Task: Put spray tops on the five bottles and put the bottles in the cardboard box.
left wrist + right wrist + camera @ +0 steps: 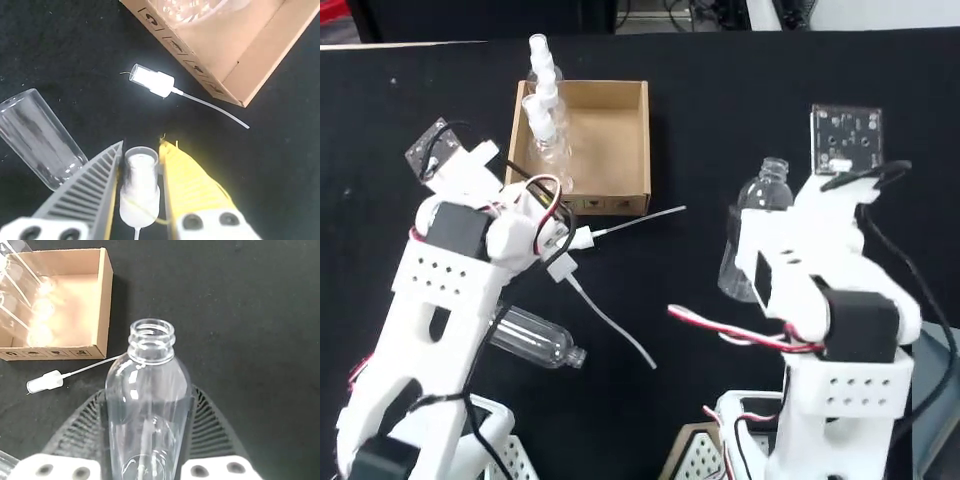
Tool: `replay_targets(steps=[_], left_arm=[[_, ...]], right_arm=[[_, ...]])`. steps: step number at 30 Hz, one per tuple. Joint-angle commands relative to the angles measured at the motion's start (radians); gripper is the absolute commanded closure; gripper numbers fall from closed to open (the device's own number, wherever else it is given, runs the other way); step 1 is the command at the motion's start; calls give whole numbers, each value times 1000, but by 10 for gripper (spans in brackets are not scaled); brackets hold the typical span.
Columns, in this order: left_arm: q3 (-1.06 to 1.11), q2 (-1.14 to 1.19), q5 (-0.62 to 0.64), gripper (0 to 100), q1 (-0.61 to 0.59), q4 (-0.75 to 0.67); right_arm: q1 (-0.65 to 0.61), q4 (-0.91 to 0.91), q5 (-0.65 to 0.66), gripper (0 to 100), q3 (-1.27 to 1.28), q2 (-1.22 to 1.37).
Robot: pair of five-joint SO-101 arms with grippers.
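My left gripper [141,147] [563,255] is shut on a white spray top [139,186], whose thin tube [615,330] trails over the black table. A second spray top [152,82] [586,238] [45,381] lies loose just in front of the cardboard box [620,150] [250,70] [75,300]. An uncapped clear bottle [535,340] [37,137] lies on its side beside the left arm. My right gripper [147,392] [748,255] is shut on another open clear bottle [147,405] [760,215], held upright to the right of the box. Three bottles with spray tops [545,110] stand in the box's left part.
The right half of the box floor [610,140] is bare. A small square board [846,135] is mounted on the right arm's wrist. The arms' bases [720,450] sit at the front edge. Black table [720,120] lies open between the box and the right arm.
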Motion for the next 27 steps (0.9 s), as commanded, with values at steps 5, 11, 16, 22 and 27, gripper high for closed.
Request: replay_targets(steps=[5, 11, 16, 22, 27], left_arm=[[-1, -83, -9, 971, -12, -17], [48, -84, -25, 971, -12, -81], [58, -84, -46, 971, -12, -98], [56, -84, -49, 971, -12, -103], [50, -84, -51, 971, -12, -103]], right_arm=[[-17, -120, -9, 988, 140, -136], [-126, -215, -2, 988, 294, -228], [-166, -278, -3, 988, 381, -305], [-167, -331, -2, 988, 452, -383], [-167, -399, 0, 988, 533, -444]])
